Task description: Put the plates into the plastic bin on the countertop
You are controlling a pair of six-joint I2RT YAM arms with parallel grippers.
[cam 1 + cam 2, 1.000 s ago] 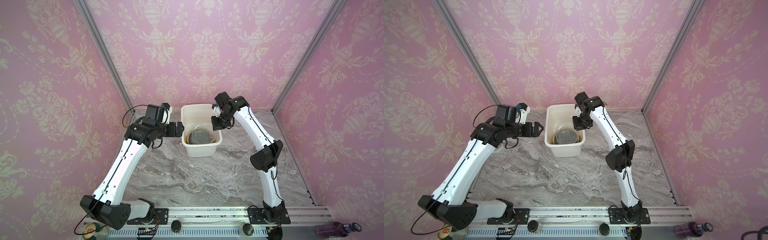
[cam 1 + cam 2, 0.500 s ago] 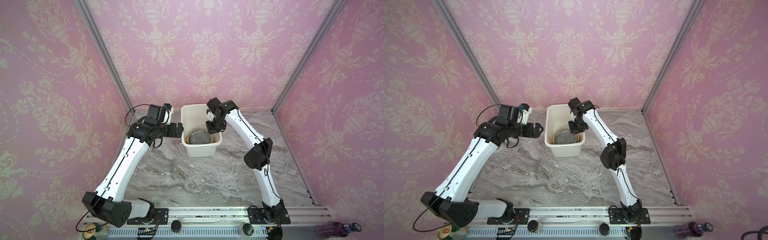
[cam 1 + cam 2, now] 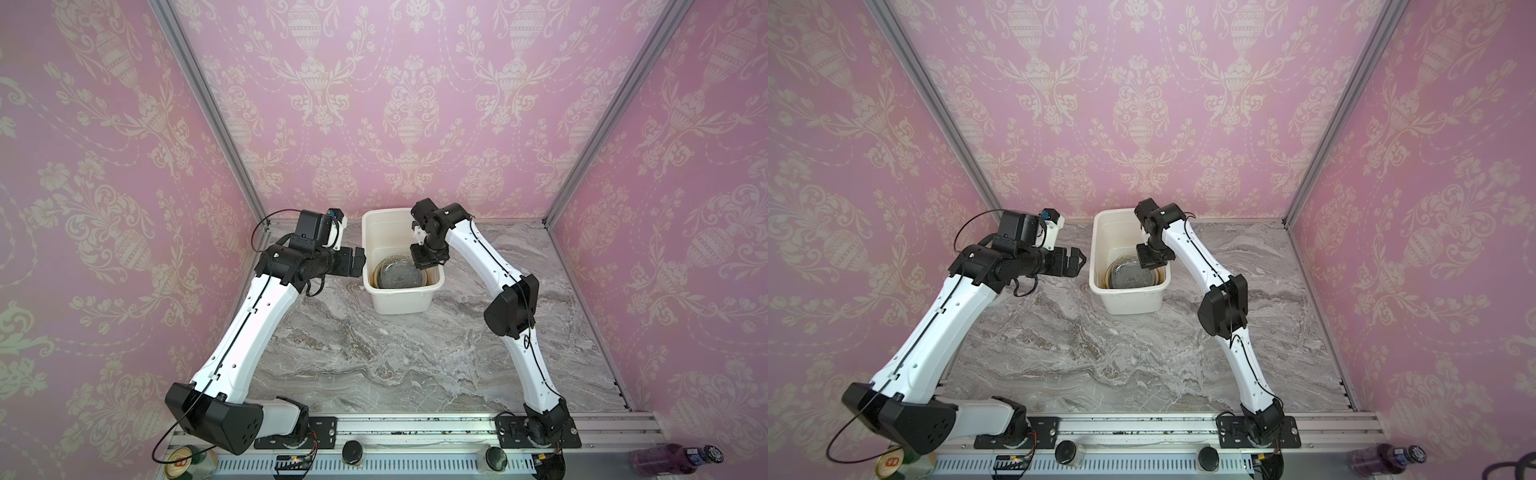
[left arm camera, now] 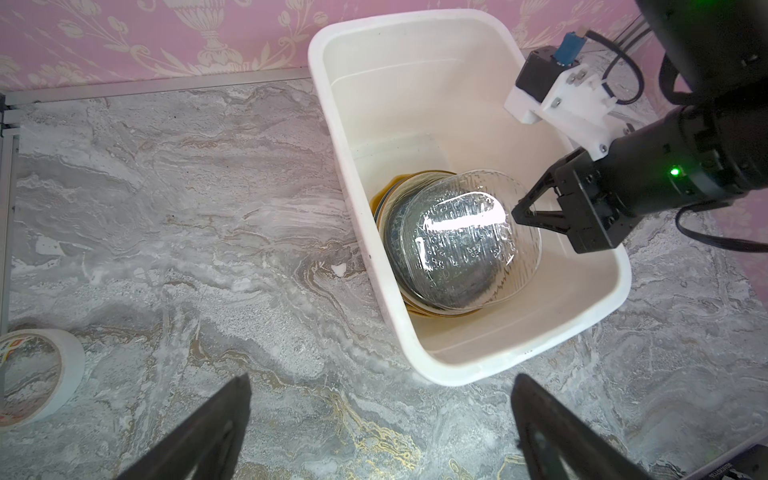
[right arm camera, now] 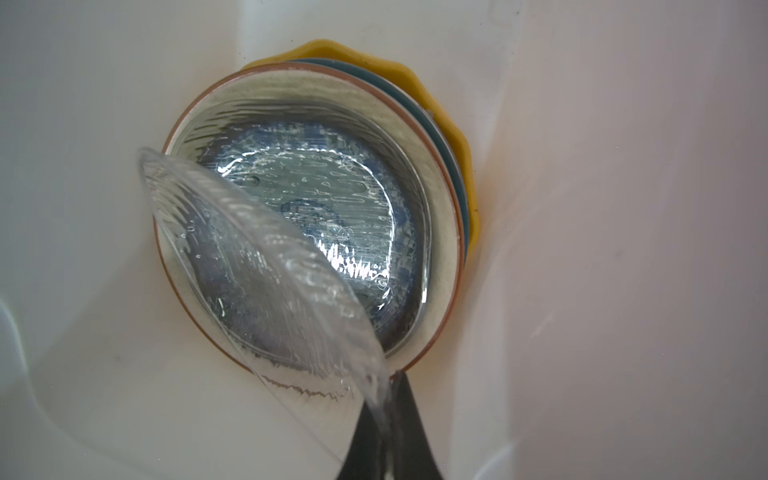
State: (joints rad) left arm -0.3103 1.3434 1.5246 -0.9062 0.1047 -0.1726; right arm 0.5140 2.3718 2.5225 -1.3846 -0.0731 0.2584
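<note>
The white plastic bin (image 3: 401,301) (image 3: 1129,301) (image 4: 332,104) stands at the back middle of the marble countertop (image 3: 374,361). Stacked plates (image 5: 440,199) lie flat inside it, with a yellow scalloped one (image 5: 457,137) at the bottom. My right gripper (image 3: 424,262) (image 3: 1148,259) (image 4: 519,214) (image 5: 388,399) reaches into the bin, shut on the rim of a clear glass plate (image 4: 461,237) (image 5: 266,282). That plate is tilted, with its far edge low over the stack. My left gripper (image 3: 360,266) (image 3: 1077,262) (image 4: 382,378) hangs open and empty just left of the bin.
A white tape roll (image 4: 37,374) lies on the countertop near my left arm. Pink walls close in the back and both sides. A can (image 3: 187,461) and a purple bottle (image 3: 673,457) sit beyond the front rail.
My right gripper has moved left and down into the bin with the glass plate, which now leans over the stack. The left arm has hardly moved.
</note>
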